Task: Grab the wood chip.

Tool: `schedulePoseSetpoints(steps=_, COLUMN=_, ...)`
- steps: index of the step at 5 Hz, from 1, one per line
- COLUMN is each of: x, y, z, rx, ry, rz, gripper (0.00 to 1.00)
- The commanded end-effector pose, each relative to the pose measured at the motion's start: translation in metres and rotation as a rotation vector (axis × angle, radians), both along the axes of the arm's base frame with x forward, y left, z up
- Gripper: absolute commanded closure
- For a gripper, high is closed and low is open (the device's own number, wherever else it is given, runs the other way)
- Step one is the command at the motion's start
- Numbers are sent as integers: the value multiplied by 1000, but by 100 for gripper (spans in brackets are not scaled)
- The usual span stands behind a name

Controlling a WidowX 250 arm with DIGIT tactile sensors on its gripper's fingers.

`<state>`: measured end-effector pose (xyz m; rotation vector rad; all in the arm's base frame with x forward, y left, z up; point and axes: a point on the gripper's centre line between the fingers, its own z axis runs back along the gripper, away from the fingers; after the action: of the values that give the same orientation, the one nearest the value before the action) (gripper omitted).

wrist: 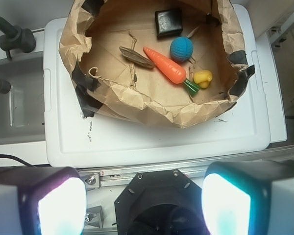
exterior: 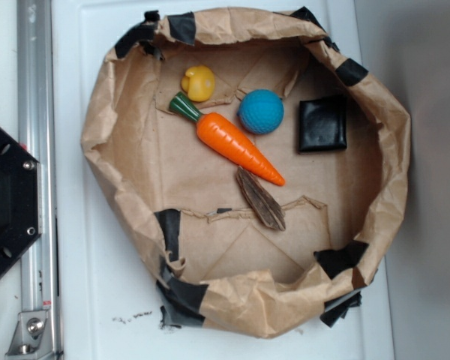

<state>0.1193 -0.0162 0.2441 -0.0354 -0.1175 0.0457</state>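
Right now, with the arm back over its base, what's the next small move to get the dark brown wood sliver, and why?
Probably reach forward and centre the open gripper above the dark brown, pointed wood chip. The gripper sits well short of the crumpled brown paper bin, and the chip lies flat on its floor, close beside the tip of the orange plastic carrot, so line up carefully before descending.

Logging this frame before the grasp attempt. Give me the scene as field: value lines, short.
container: brown paper bag with rolled-down rim, black tape patches, on a white surface
target: wood chip, dark brown sliver lying flat on the bag floor
target neighbour: orange carrot, its tip right by the chip's upper end; contact unclear
other items: blue ball, yellow toy, black square pad
hand: fingers apart, holding nothing, outside the bag above the robot base
target access: nothing lying on top
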Motion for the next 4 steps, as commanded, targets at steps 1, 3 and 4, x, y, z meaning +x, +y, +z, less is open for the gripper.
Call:
schedulePoseSetpoints(steps=1, x=0, y=0, z=0, rx=0, ry=0, rz=0, gripper=0)
schedulePoseSetpoints(steps=3, x=101, y=14, z=-28, rx=103, ry=-20, rz=-207, gripper=0)
schedulePoseSetpoints(steps=4, x=152, y=7, z=-54, rx=89, ry=-27, rz=-428, gripper=0)
